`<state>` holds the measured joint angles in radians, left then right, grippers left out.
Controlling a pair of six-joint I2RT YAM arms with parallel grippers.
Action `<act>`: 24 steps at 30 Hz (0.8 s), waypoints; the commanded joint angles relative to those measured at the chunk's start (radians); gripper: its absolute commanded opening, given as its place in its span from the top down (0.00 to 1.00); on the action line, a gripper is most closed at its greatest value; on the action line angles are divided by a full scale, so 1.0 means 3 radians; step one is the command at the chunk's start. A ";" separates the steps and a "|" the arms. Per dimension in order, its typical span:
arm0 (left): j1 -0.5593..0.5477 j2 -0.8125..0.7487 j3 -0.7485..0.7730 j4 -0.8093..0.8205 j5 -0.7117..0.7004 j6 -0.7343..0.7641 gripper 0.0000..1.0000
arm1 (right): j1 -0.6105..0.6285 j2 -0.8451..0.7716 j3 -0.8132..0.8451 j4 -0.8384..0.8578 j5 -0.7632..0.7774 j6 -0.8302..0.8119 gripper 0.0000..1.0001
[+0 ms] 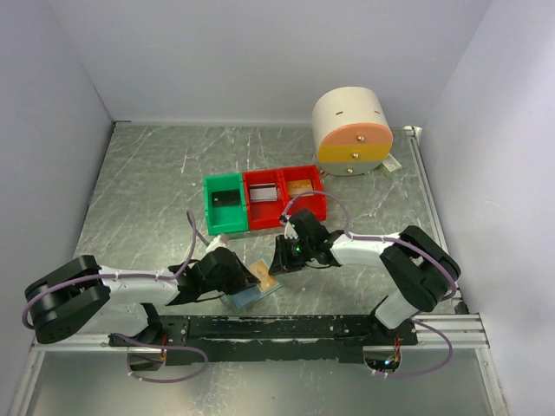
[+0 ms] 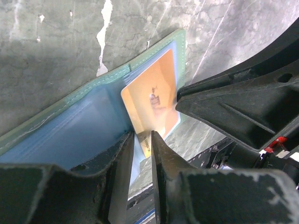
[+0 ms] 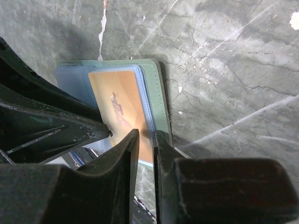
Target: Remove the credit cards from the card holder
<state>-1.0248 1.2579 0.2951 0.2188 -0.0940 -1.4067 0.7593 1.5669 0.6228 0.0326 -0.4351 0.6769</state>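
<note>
Plain white back wall (image 1: 260, 52), white left wall (image 1: 43, 130), white right wall (image 1: 507, 104), grey marbled tabletop (image 1: 156, 173) with pale scratches and chips, aluminium rail (image 1: 455, 325) along its near edge, soft even light

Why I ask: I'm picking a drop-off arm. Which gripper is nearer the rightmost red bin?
Right. The right gripper is close to the rightmost red bin's near wall, at the card holder's right end; the left gripper is farther off, at the holder's left side.

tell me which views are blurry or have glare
top external: sharp, even light, soft sheen on the table; left wrist: near jaws blurred, credit card slightly soft; right wrist: jaws blurred too, card holder and table crisp
</note>
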 commanded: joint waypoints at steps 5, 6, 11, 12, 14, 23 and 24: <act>-0.0025 0.0155 -0.0044 0.0378 -0.0068 0.0088 0.67 | 0.0086 0.0156 -0.0074 -0.0133 0.0034 -0.0006 0.83; -0.0030 0.0157 -0.0032 0.0358 -0.0069 0.0092 0.68 | 0.0091 0.0163 -0.0067 -0.0141 0.0040 -0.0009 0.83; -0.0040 0.0033 -0.0059 0.0160 -0.0131 0.0012 0.82 | 0.0092 0.0164 -0.0032 -0.0215 0.0142 -0.0014 0.83; -0.0040 -0.0002 -0.0063 0.0088 -0.0142 -0.0005 0.83 | 0.0092 0.0162 -0.0024 -0.0232 0.0168 -0.0016 0.83; -0.0045 -0.0079 -0.0051 -0.0078 -0.0171 -0.0024 0.85 | 0.0092 0.0164 -0.0012 -0.0250 0.0208 -0.0014 0.83; -0.0064 -0.0345 -0.0022 -0.0570 -0.0241 -0.0022 0.86 | 0.0092 0.0211 0.0004 -0.0251 0.0202 -0.0014 0.83; -0.0066 -0.0352 -0.0022 -0.0596 -0.0232 -0.0020 0.86 | 0.0091 0.0209 0.0009 -0.0253 0.0202 -0.0021 0.83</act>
<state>-1.0374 1.1683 0.2848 0.1337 -0.1314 -1.4197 0.7731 1.5864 0.6384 0.0319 -0.4282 0.6815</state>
